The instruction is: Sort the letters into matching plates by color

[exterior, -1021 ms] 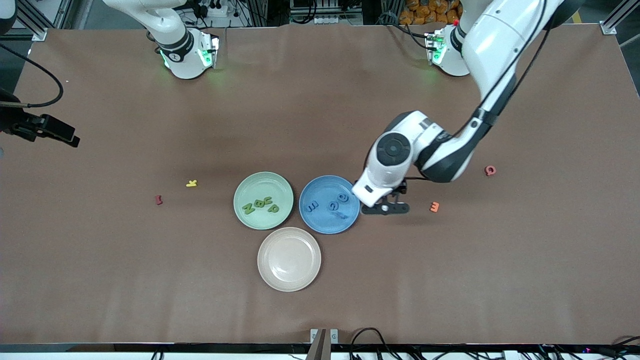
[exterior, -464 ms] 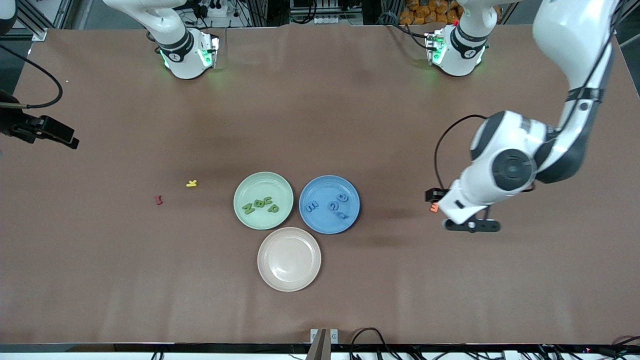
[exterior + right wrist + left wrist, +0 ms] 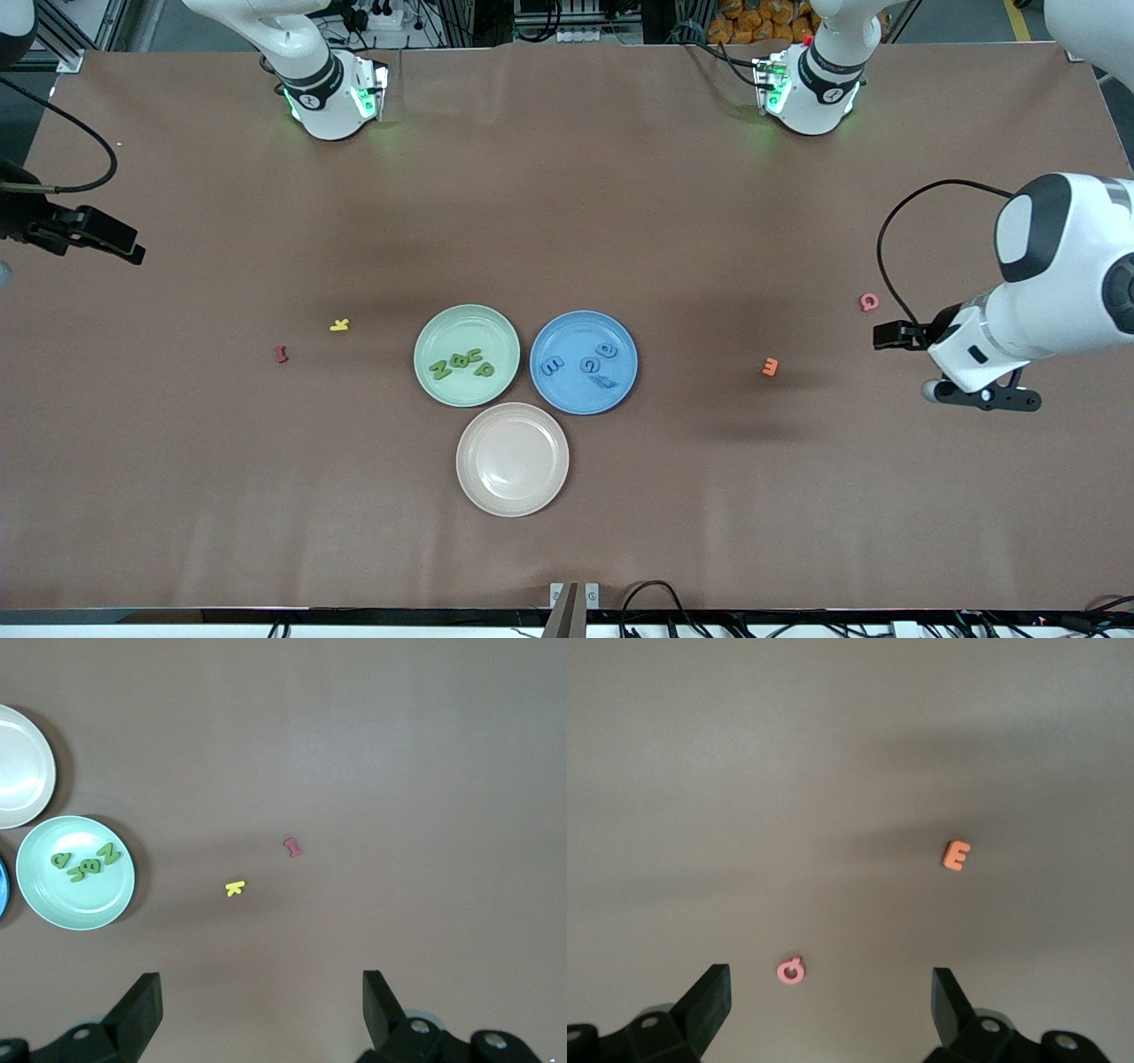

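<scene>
Left gripper: up over bare table at the left arm's end, near the pink G; jaws spread wide, nothing between them.
Right gripper: waits high over the right arm's end of the table; fingers wide apart, holding nothing.
Green plate: round, shallow, pale mint, matte; mid-table, touching or almost touching the blue plate beside it.
Green letters: four small chunky pieces in darker and yellower greens, lying flat in a loose row inside the green plate, close together.
Blue plate: round, shallow, medium blue, same size as the green one; toward the left arm's end from it.
Blue letters: four small pieces, darker than the plate and hard to read against it; spread apart inside the blue plate.
Beige plate: pale pink-beige, nearer the front camera than the other two, tucked just beside both.
Orange E: on the table between the blue plate and the left gripper.
Pink G: on the table, farther from the front camera than the orange E.
Yellow K: on the table toward the right arm's end from the green plate.
Red I: near the yellow K, a little nearer the front camera.
</scene>
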Available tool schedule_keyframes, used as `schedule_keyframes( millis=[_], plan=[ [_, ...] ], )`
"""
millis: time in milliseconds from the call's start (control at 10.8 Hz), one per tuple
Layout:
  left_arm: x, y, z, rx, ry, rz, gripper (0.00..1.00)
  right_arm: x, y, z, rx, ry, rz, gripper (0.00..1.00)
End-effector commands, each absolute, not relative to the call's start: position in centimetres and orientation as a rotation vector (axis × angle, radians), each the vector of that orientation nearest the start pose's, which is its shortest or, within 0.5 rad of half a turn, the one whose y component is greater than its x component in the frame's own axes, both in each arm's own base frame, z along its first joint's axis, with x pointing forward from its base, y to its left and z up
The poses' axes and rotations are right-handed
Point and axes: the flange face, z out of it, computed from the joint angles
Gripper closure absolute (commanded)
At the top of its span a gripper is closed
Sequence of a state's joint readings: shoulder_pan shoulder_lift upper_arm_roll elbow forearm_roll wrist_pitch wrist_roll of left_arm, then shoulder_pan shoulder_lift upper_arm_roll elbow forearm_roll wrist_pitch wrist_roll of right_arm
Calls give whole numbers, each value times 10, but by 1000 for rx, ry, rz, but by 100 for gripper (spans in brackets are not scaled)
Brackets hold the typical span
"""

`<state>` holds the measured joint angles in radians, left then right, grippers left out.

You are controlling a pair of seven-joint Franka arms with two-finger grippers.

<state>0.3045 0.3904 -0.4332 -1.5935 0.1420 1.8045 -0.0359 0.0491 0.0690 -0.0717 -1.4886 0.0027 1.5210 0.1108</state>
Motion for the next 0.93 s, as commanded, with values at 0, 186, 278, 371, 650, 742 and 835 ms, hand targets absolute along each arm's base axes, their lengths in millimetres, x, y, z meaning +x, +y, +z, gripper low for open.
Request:
schedule_keyframes(
  millis=[0, 186, 278, 371, 650, 742, 835],
  plan=[
    [605, -59, 439, -3144, 194, 238, 0, 573, -6, 617, -3152, 136, 57, 0],
    [581, -57, 448, -3136, 185, 240, 0, 573, -7, 616, -3153, 27, 63, 0],
    [568, -56, 455, -3128, 179, 231, 0, 573, -6, 616, -3153, 22, 65, 0],
    [555, -51, 464, -3156, 146, 213, 0, 573, -6, 616, -3153, 24, 65, 0],
    [533, -44, 498, -3182, 118, 120, 0, 573, -7, 616, -3153, 29, 65, 0],
    [535, -37, 512, -3184, 101, 75, 0, 573, -7, 616, -3153, 29, 65, 0],
    [541, -33, 534, -3186, 66, 5, 0, 573, -7, 616, -3153, 32, 65, 0]
  ],
)
